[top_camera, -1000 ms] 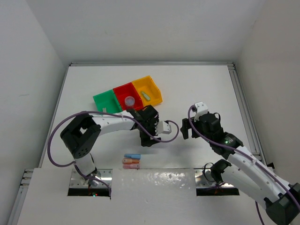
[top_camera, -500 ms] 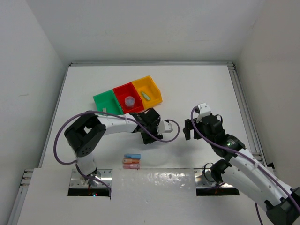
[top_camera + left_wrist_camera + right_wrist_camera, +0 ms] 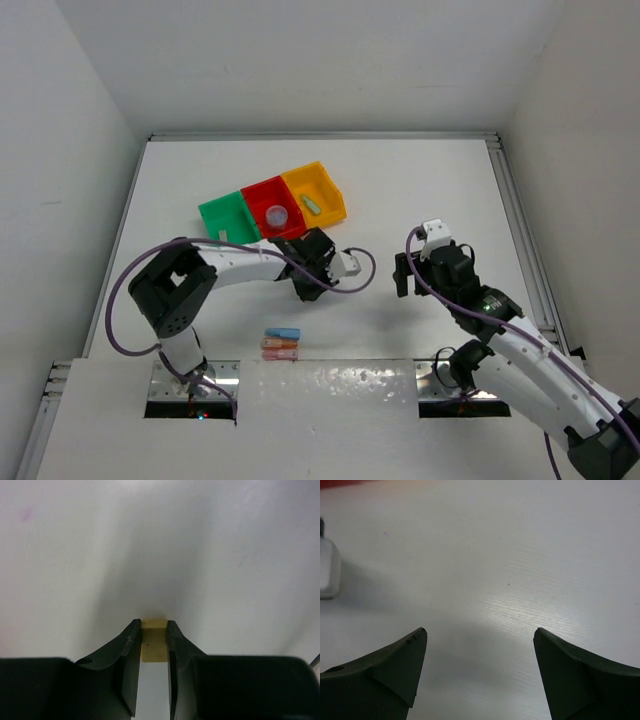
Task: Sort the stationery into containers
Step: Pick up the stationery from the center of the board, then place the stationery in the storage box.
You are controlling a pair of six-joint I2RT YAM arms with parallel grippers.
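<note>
My left gripper [image 3: 154, 625] is shut on a beige eraser block [image 3: 154, 641], low over the white table. From above, that gripper [image 3: 303, 288] sits just in front of the red bin. The three joined containers stand at the back left: green [image 3: 226, 213], red [image 3: 262, 193], yellow-orange [image 3: 330, 186]. A lavender roll [image 3: 277, 214] lies in the red one, a green stick [image 3: 312, 204] in the yellow one. Another beige block [image 3: 222, 236] lies in the green bin. Blue [image 3: 282, 333], orange [image 3: 280, 343] and pink [image 3: 280, 353] sticks lie near the front. My right gripper [image 3: 480, 632] hangs open over bare table [image 3: 403, 274].
The white camera housing [image 3: 348, 264] of the left wrist and its purple cable [image 3: 365, 272] lie between the two arms; the housing also shows at the left edge [image 3: 327, 575] of the right wrist view. Walls enclose the table, with a rail [image 3: 520, 220] along the right side.
My left gripper has shut on the beige block and shifted slightly back and left. The right arm crept a little to the right early on, then stayed still.
</note>
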